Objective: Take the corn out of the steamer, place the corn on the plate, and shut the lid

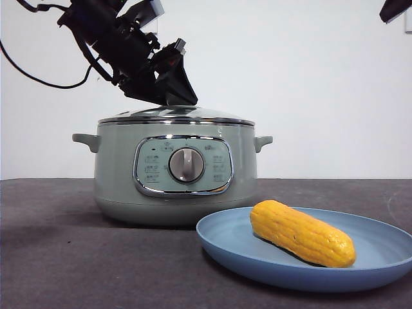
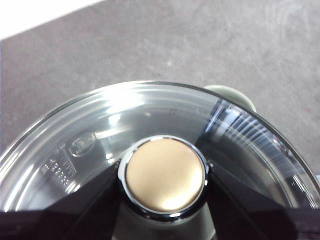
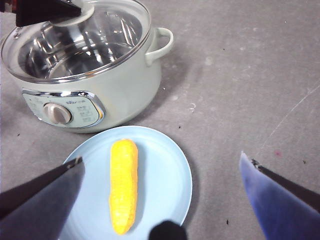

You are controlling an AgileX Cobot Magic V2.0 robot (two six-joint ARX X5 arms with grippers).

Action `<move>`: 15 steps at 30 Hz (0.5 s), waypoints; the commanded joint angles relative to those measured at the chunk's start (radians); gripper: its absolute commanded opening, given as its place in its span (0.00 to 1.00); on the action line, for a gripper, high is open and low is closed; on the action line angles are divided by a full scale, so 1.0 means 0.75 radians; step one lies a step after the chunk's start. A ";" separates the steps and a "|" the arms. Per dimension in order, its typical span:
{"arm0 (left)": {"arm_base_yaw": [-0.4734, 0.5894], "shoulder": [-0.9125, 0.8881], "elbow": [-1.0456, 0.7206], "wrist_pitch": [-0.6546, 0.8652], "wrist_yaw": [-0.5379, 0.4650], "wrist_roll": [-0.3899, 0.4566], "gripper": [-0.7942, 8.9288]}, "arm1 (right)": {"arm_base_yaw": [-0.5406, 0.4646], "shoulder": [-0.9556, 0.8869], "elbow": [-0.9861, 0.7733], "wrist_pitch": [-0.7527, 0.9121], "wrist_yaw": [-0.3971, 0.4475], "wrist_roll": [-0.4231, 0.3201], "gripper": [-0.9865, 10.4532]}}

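Corn [image 1: 302, 233] on plate [image 1: 225, 241]; lid [image 1: 177, 116] seated on steamer [image 1: 116, 180] — left gripper [image 2: 165, 200] clamps its knob [image 2: 165, 180], unreleased; right gripper [image 3: 160, 200] wide apart.

The left gripper [image 1: 168, 90] blocks the lid [image 1: 177, 115] from above. Bare table [image 3: 240, 90] lies open at the pot's [image 3: 100, 95] three o'clock.

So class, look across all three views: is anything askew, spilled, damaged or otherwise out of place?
Nothing stands out. The lid sits level on the steamer, with the left hand around its knob. The corn lies whole on the plate, and nothing has spilled.
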 commanded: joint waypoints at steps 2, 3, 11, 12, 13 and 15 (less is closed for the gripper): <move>-0.006 0.009 -0.053 0.002 -0.013 -0.006 0.07 | 0.002 -0.003 -0.010 0.007 0.002 0.004 0.58; -0.006 0.009 -0.053 0.006 -0.012 -0.007 0.07 | 0.002 -0.003 -0.010 0.007 0.002 0.005 0.58; -0.006 0.009 -0.053 -0.048 -0.012 -0.038 0.09 | 0.002 -0.003 -0.010 0.007 -0.002 0.005 0.58; -0.006 0.009 -0.053 -0.046 -0.012 -0.038 0.12 | 0.002 -0.003 -0.010 0.007 -0.002 0.005 0.58; -0.006 0.009 -0.052 -0.040 -0.012 -0.038 0.19 | 0.002 -0.003 -0.010 0.007 -0.002 0.004 0.58; -0.003 0.009 -0.052 -0.025 -0.013 -0.038 0.44 | 0.002 -0.003 -0.010 0.007 -0.002 0.004 0.58</move>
